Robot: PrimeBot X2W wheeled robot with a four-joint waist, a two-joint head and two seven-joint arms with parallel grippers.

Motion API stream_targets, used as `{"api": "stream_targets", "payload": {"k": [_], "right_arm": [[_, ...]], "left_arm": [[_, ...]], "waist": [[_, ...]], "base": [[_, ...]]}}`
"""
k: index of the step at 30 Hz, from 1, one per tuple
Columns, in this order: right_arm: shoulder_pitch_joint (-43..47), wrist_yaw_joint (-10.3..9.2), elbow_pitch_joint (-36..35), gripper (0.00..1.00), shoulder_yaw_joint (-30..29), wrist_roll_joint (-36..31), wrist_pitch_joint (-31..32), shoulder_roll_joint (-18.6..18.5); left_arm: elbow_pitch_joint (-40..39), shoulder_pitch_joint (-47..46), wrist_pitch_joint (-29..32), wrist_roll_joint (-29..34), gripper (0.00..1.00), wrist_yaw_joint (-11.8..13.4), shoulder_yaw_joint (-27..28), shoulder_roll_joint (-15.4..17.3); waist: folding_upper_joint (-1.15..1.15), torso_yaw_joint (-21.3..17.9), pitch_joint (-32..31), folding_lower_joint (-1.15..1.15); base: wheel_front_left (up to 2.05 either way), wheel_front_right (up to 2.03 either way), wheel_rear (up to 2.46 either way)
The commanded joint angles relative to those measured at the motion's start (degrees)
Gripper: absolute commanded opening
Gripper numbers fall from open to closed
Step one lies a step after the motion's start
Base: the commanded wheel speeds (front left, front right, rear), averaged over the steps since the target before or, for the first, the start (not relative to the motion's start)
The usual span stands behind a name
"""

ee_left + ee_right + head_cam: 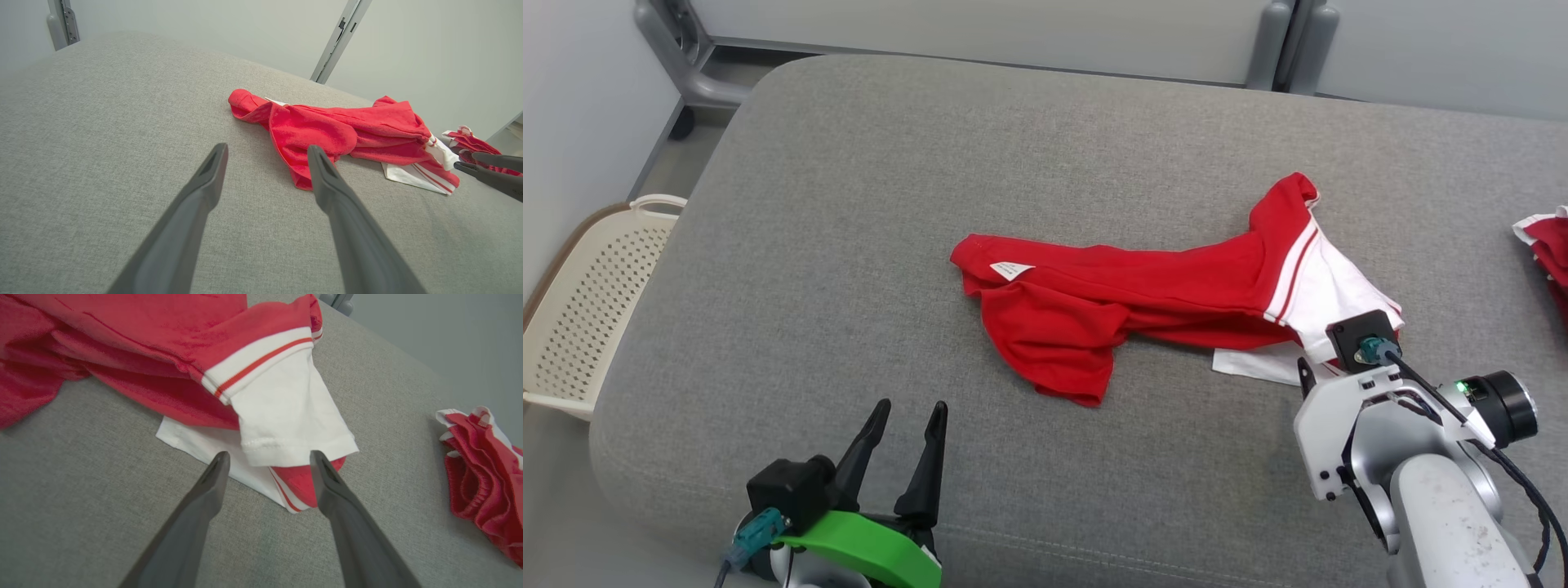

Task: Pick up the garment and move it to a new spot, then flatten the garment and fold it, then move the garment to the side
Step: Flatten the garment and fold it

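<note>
The garment (1143, 302) is a red T-shirt with white, red-striped sleeves, lying crumpled on the grey cushion (849, 204). My left gripper (912, 406) stands open at the cushion's near left, a short way from the shirt's red hem (302, 179), with nothing between its fingers (204, 183). My right gripper (269, 455) is open at the shirt's right end, its tips on either side of the white sleeve's hem (294, 453). In the head view the right wrist (1364, 392) covers one of its fingers. I cannot tell whether they touch the cloth.
A second red-and-white garment (1547, 245) lies bunched at the cushion's right edge, close to my right arm. A cream perforated basket (596, 302) sits on the floor to the left. Grey partition legs (678, 57) stand behind the cushion.
</note>
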Motion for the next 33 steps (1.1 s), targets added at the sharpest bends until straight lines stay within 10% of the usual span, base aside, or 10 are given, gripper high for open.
{"api": "stream_targets", "payload": {"k": [1,9,12,13,15,18,33], "right_arm": [[-1.04,-0.08,1.32,1.00,-0.72,-1.20,-0.70,0.00],[-2.83,-0.09,5.17,1.00,-2.11,-3.16,-2.77,0.77],[-3.45,-0.08,5.88,0.80,-2.39,-3.75,-3.09,0.99],[-3.55,-0.08,6.11,0.46,-2.45,-3.86,-3.18,1.04],[-3.60,-0.08,6.45,0.18,-2.51,-4.11,-3.29,1.13],[-3.67,-0.08,6.64,0.00,-2.43,-4.15,-3.35,1.24],[-0.82,-0.08,-1.98,0.00,6.77,4.09,0.12,1.72]], "left_arm": [[0.23,-0.99,-0.30,0.06,1.00,-0.35,0.20,-0.25],[1.00,-1.35,-0.76,0.60,1.00,-0.81,0.51,-0.88],[1.37,-1.60,-0.78,0.62,1.00,-0.95,0.56,-1.10],[1.46,-1.68,-0.81,0.65,1.00,-0.97,0.59,-1.19],[1.63,-1.73,-0.88,0.70,1.00,-1.07,0.62,-1.35],[2.02,-1.73,-0.97,0.72,1.00,-1.22,0.78,-1.42],[2.50,-1.05,-1.14,0.77,1.00,-1.33,1.03,-1.19]], "waist": [[0.00,0.87,0.84,0.00],[0.00,1.67,1.77,0.00],[0.00,1.79,1.93,0.00],[0.00,1.81,1.97,0.00],[0.00,1.83,1.96,0.00],[0.00,1.77,1.83,0.00],[0.00,0.76,0.47,0.00]], "base": [[0.00,0.00,0.00],[0.00,0.00,0.00],[0.00,0.00,0.00],[0.00,0.00,0.00],[0.00,0.00,0.00],[0.00,0.00,0.00],[0.00,0.00,0.00]]}}
